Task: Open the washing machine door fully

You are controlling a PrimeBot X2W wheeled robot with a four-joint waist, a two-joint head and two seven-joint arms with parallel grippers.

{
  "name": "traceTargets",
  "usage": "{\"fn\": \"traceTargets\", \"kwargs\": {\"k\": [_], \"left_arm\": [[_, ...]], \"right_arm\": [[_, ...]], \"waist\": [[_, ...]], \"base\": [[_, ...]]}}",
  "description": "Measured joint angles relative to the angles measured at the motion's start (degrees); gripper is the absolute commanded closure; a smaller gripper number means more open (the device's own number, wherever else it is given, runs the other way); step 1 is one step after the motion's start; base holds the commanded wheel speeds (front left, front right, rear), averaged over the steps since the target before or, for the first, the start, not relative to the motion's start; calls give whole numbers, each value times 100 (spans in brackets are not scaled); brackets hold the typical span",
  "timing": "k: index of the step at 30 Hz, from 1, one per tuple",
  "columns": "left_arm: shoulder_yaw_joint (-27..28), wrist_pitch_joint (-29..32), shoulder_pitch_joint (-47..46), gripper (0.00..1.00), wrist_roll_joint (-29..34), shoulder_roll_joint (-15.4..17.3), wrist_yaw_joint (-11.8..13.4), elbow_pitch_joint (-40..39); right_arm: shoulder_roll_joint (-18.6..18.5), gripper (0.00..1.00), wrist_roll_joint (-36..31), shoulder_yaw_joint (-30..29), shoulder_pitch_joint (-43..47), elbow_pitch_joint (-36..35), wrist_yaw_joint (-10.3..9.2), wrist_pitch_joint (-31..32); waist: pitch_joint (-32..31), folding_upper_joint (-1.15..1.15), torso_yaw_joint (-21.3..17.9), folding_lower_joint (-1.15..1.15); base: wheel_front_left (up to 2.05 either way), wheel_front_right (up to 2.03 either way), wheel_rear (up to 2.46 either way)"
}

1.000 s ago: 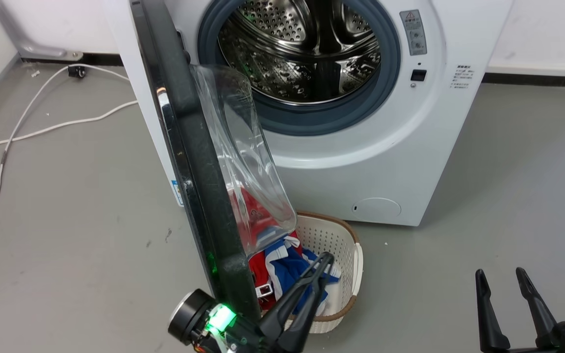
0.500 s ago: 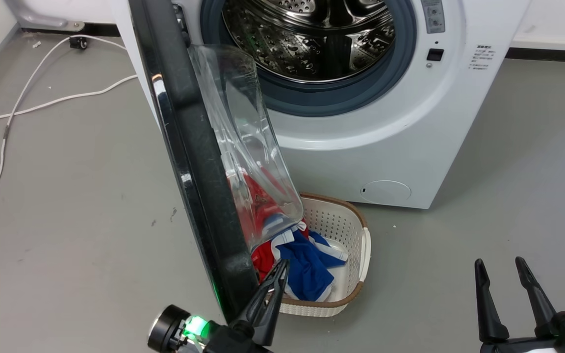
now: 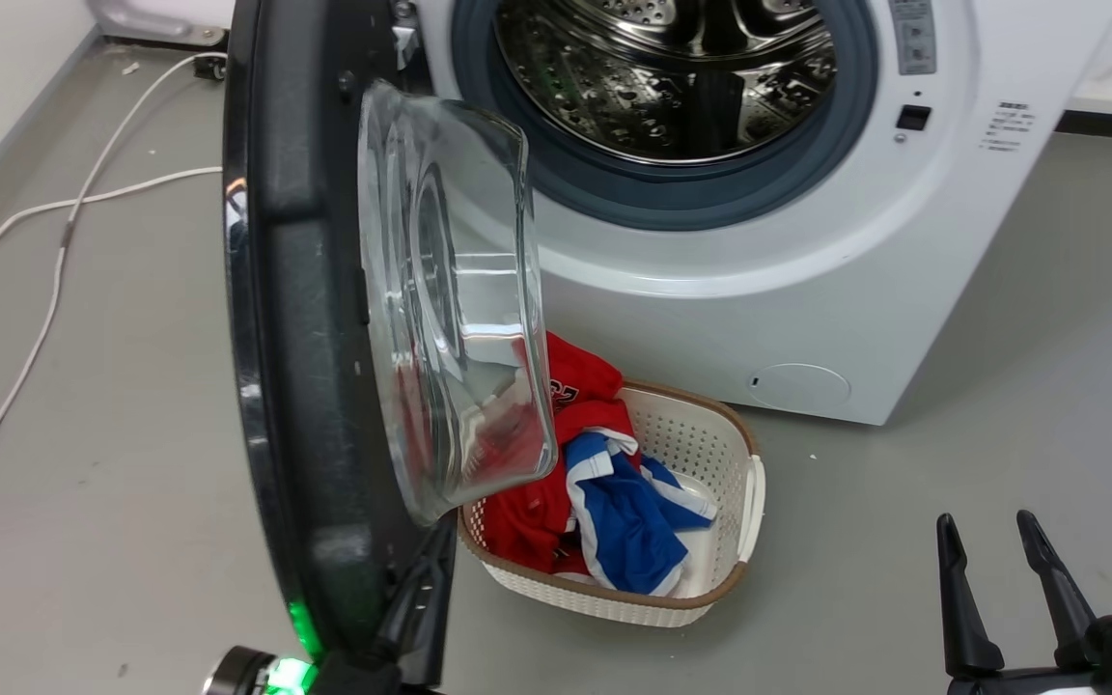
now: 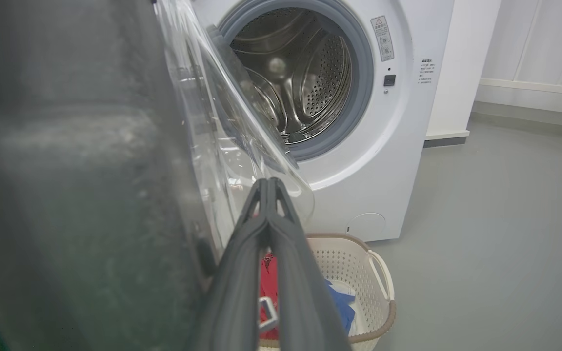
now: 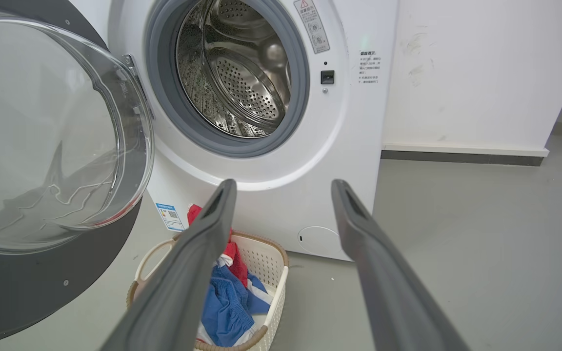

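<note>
Currently washing machine door stands swung open. Left gripper clenched, empty, beside the door's inner rim; right gripper released.

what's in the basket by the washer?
Red clothing and a blue-and-white garment in the laundry basket. Whatever lies under them is covered.

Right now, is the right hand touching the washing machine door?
Apart. In the head view, grey floor separates the right hand from the washing machine door.
</note>
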Motion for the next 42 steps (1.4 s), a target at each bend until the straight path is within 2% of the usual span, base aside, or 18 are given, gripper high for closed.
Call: {"fn": "traceTargets", "kwargs": {"k": [8,16,35,42], "left_arm": [[601,0,160,100,-46,42,167,-82],[1300,1,227,100,-141,152,192,-53],[2870,0,-210,100,-278,271,242,430],[3414,1,-587,100,-367,386,133,761]], "right_arm": [[0,0,0,-5,2,12,0,0],[-1,0,-14,11,-2,25,1,0],[-1,0,-178,7,-93,0,0,0],[0,0,-223,30,-186,-5,1,0]], "waist": [[9,0,243,0],[32,0,396,0],[300,0,365,0],[430,0,330,0]], "base": [[0,0,0],[0,0,0],[0,0,0],[0,0,0]]}}
